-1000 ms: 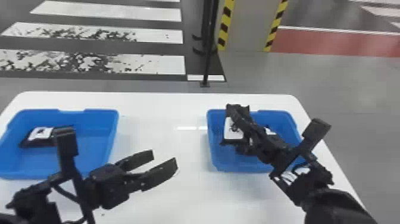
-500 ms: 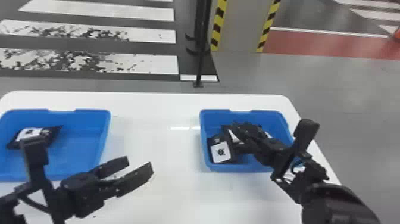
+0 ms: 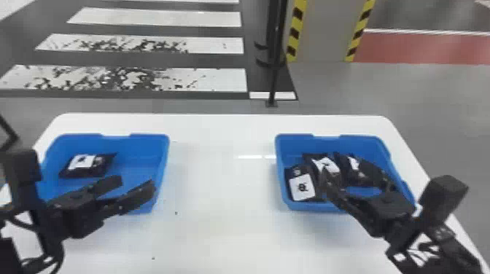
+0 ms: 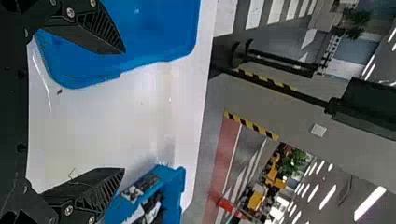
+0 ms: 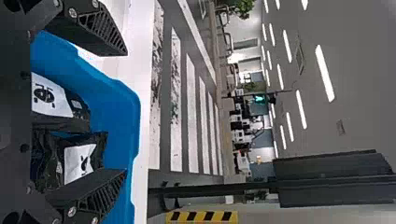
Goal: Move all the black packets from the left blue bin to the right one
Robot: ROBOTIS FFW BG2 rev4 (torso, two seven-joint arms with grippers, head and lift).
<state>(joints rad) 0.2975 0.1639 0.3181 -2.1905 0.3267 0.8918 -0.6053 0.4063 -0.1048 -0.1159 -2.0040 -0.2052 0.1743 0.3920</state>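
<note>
With three packets (image 3: pixel 302 186) in the right blue bin (image 3: pixel 280 164), the job looks mostly done, leaving one black packet (image 3: pixel 87 165) in the left blue bin (image 3: pixel 166 153), while the left gripper (image 3: pixel 135 183) and right gripper (image 5: pixel 126 112) are both spread wide and empty.

A large indoor hall is indicated by long ceiling lights (image 5: pixel 324 72) and greenery (image 5: pixel 240 7); crosswalk stripes (image 3: pixel 204 43) are painted on the grey floor (image 3: pixel 448 87), and a column (image 3: pixel 324 32) is edged with hazard bands (image 3: pixel 294 32).
</note>
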